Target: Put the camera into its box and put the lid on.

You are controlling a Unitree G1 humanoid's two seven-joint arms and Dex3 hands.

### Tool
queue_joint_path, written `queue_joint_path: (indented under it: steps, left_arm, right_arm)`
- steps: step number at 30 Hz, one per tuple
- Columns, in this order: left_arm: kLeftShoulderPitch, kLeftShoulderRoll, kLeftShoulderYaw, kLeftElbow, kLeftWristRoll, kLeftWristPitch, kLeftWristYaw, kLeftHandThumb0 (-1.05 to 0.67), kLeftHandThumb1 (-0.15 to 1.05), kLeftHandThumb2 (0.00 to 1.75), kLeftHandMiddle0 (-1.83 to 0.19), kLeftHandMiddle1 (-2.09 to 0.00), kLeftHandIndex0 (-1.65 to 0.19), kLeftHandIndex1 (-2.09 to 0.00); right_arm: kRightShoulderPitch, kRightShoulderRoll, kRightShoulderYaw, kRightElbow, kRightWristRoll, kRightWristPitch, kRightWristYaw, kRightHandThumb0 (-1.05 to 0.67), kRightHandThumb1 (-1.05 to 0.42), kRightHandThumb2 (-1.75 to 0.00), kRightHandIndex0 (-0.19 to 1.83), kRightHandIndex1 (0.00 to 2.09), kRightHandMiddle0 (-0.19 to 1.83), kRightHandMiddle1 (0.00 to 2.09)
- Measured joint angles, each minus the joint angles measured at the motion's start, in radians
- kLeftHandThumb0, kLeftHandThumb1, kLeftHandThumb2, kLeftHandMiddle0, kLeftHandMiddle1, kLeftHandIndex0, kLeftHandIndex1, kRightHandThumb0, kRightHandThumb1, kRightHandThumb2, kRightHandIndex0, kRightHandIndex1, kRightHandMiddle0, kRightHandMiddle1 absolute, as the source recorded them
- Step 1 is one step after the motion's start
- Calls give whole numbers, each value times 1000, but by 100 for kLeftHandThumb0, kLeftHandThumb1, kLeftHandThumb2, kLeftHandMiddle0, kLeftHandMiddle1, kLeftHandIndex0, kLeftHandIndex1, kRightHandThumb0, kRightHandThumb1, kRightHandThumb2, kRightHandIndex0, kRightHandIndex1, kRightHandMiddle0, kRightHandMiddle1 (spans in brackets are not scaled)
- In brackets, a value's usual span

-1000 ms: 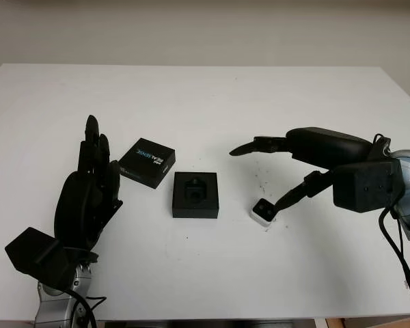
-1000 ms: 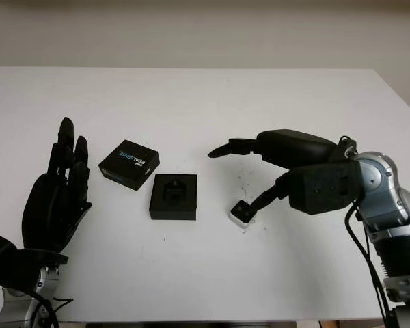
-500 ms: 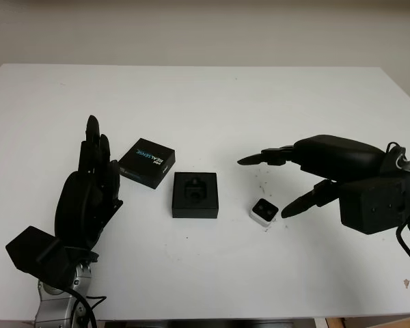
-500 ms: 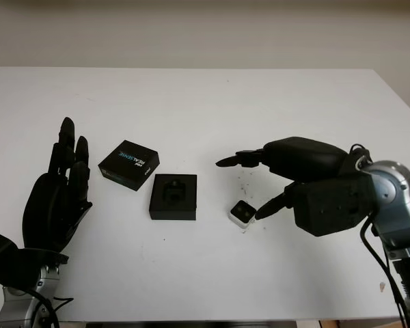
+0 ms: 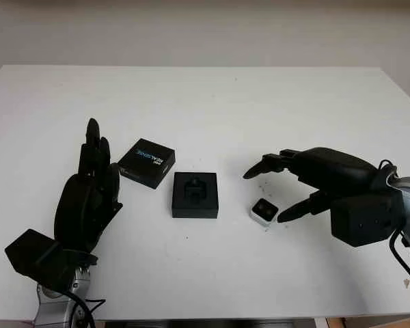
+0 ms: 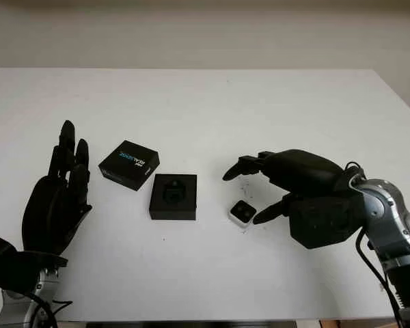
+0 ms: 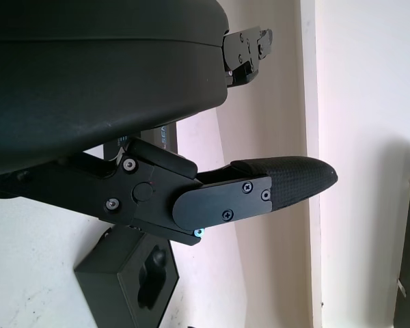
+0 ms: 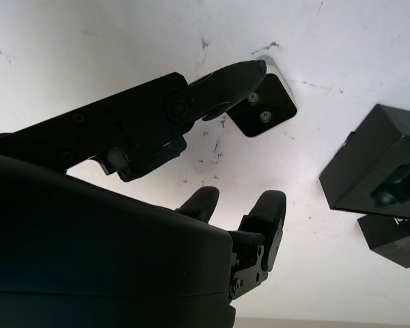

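A small white camera (image 5: 263, 211) with a black face lies on the white table (image 5: 212, 102), just right of the open black box (image 5: 195, 195) with its moulded insert. The black lid (image 5: 147, 162), printed with white and blue lettering, lies flat to the box's upper left. My right hand (image 5: 281, 193) hovers open around the camera, its thumb tip right beside the camera's right edge and its other fingers arched above. The right wrist view shows the camera (image 8: 263, 109) at the thumb tip and the box (image 8: 383, 171) beyond. My left hand (image 5: 89, 198) is raised open at the left.
Small dark specks mark the table (image 6: 242, 181) between the box and my right hand. The table's front edge runs just below both arms. The left wrist view shows the box (image 7: 133, 287) beneath the left hand's thumb.
My right hand has pulled back toward the front right and sunk lower, its fingers now curving over the camera. The camera, box, lid and left hand have stayed put.
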Motion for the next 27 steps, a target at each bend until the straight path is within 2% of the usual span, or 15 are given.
queue_joint_path:
  steps: [11,16,27]
  left_arm:
    - [0,0,0,0,-1,0,0,-79,105,61,19,0,19,0]
    - [0,0,0,0,-2,0,-1,-79,105,61,19,0,19,0]
    - [4,2,1,-2,-2,0,3,-79,105,61,19,0,19,0]
  right_arm:
    - [4,0,0,-14,6,23,26,-43,-85,-6,19,63,21,56]
    - [9,0,8,5,-30,-33,-35,-40,-85,-5,24,63,25,59]
    - [11,17,37,132,-67,-186,-148,-31,-86,-6,30,90,26,91]
